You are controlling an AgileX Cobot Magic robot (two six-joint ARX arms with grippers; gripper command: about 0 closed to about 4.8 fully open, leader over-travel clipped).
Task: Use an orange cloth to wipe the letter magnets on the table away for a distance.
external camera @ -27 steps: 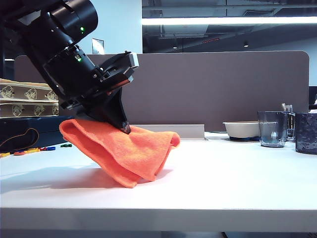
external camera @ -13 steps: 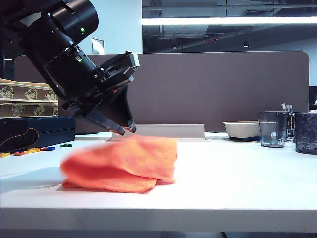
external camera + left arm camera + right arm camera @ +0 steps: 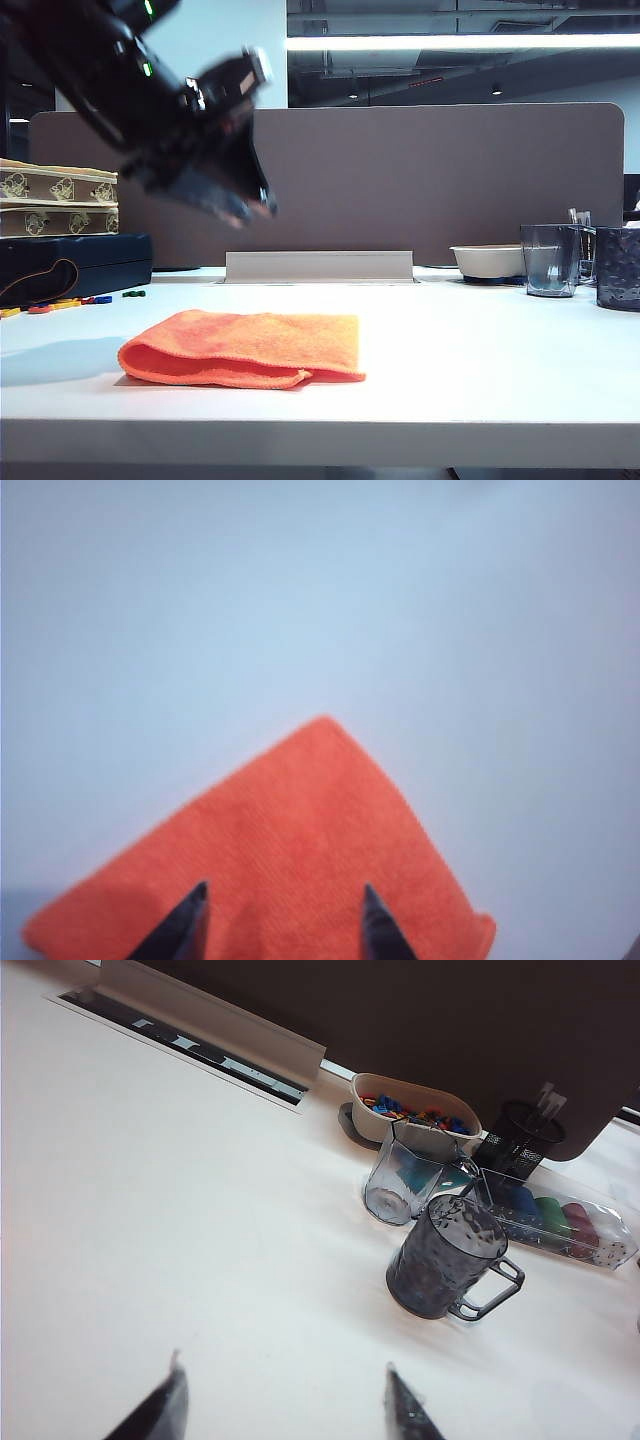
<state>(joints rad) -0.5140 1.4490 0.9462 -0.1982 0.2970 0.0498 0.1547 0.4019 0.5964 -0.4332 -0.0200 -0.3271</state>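
White table (image 3: 480, 370), cloth and clutter.

Orange cloth (image 3: 245, 348) folded flat at centre-left; letter magnets (image 3: 60, 303) scattered near far left edge beside dark case (image 3: 75, 265); grey cable tray (image 3: 320, 266) along back; cream bowl (image 3: 487, 261), two smoky glass mugs (image 3: 549, 260) at far right.

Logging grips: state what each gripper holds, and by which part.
Nothing is held. Left gripper hangs open above the orange cloth; right gripper is open over bare table.

Fuzzy orange cloth (image 3: 245, 347), smooth matt white table (image 3: 480, 350), glossy translucent grey mug (image 3: 446, 1258), matt brown partition panel (image 3: 450, 180)
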